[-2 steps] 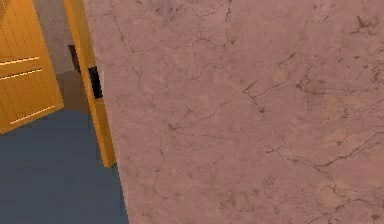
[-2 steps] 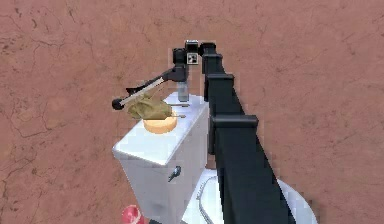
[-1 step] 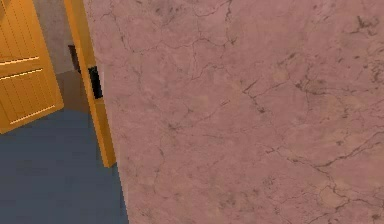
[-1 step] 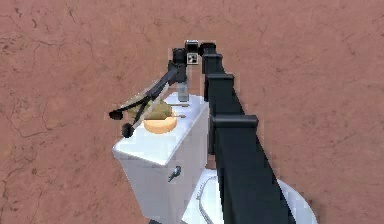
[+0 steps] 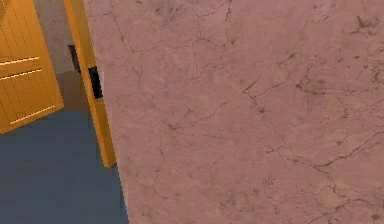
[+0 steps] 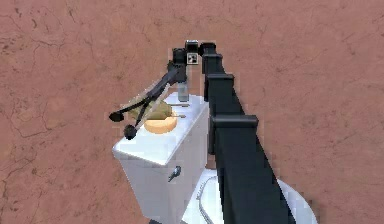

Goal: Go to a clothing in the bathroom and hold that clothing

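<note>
Risk: the end effector point(image 6: 123, 122) hangs right at the tan lump point(image 6: 160, 122) on the toilet tank point(image 6: 150, 170), so a sloppy sideways nudge could shove the lump off the lid, imo.
Second risk: a small grey bottle-shaped thing point(image 6: 183, 95) stands just behind the lump, next to the arm point(image 6: 235, 130). A wrist turn could tip it.
Base: the pink marble wall point(image 5: 250, 110) is super close ahead, with the orange door point(image 5: 25, 70) off to the forward view's left. Driving forward would likely scrape.
Target look: rounded, tan-yellow, bunched. Probably the clothing, but honestly too blobby to call.
Target spot: on the tank lid, toward its back.
End effector state: the fingers are apart, and they've got nothing.
</note>
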